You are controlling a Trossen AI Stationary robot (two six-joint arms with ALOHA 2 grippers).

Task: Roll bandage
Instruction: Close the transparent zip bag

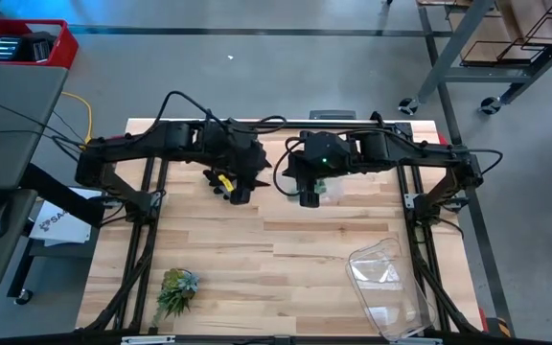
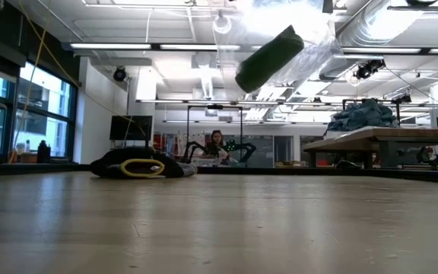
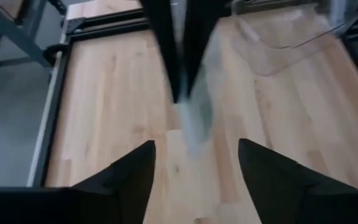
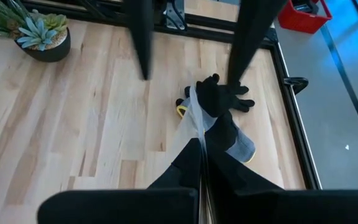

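**Bandage roll hanging off the desk, left fingers standing wide**

The bandage [image 2: 268, 59] is showing in the low view as a short green cylinder, riding well above the desk [image 1: 286, 259] and tilting with one end higher than the other. It is touching nothing on the desk surface.

The right gripper [image 4: 202, 142] is hovering over the middle of the far half of the desk. Its fingers are pressing fully together and pinching a thin pale strip, which is running forward from their tips toward the black-and-grey glove [image 4: 225, 99] lying below. I am taking that strip for the edge of the clear plastic bag around the bandage (the wrist picture itself is not showing the roll).

The left gripper [image 3: 196, 144] is sitting just beside the right one, facing it, with its fingers spread wide and holding nothing. The right arm's closed fingers and a blurred greenish shape under them are lying straight ahead of that gap.

So the coming move is turning on this: the roll is lying ahead of the left fingers, and the left arm is looking like the freer one to reach it. From these views I cannot tell whether the roll's long axis is running across that gap or along it.
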